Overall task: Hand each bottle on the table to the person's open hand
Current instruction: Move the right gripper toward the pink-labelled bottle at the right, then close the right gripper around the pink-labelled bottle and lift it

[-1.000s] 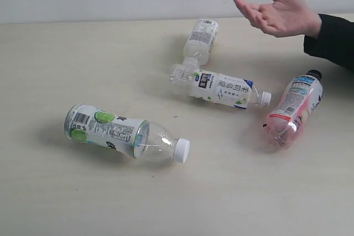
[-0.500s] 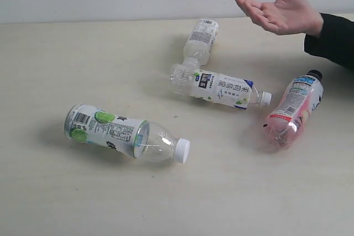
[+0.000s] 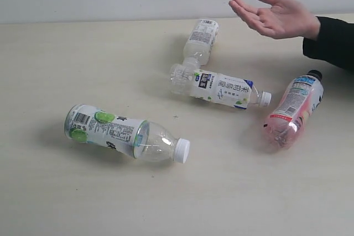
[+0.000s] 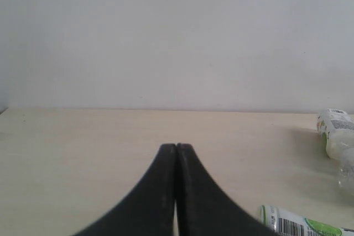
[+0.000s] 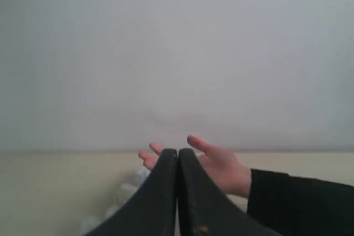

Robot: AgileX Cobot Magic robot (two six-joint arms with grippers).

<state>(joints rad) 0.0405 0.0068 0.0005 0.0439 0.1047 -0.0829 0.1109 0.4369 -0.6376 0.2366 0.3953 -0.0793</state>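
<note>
Four bottles lie on their sides on the cream table (image 3: 66,53). A white-capped bottle with green spots (image 3: 124,133) is at the front left. Another white-capped bottle with blue accents (image 3: 221,89) lies in the middle, and a third (image 3: 200,41) lies behind it, touching it. A pink bottle with a black cap (image 3: 293,108) is at the right. The person's open hand (image 3: 274,16) hovers palm-up at the back right. Neither gripper shows in the exterior view. My left gripper (image 4: 176,147) and right gripper (image 5: 178,152) are both shut on nothing, well short of the bottles.
A black sleeve (image 3: 332,40) reaches in from the right edge. A plain pale wall runs behind the table. In the left wrist view the green-spotted bottle (image 4: 301,223) and another bottle (image 4: 338,131) sit at one side. The hand (image 5: 215,164) shows beyond the right gripper.
The person's hand has shifted slightly left and flattened. The bottles have not moved.
</note>
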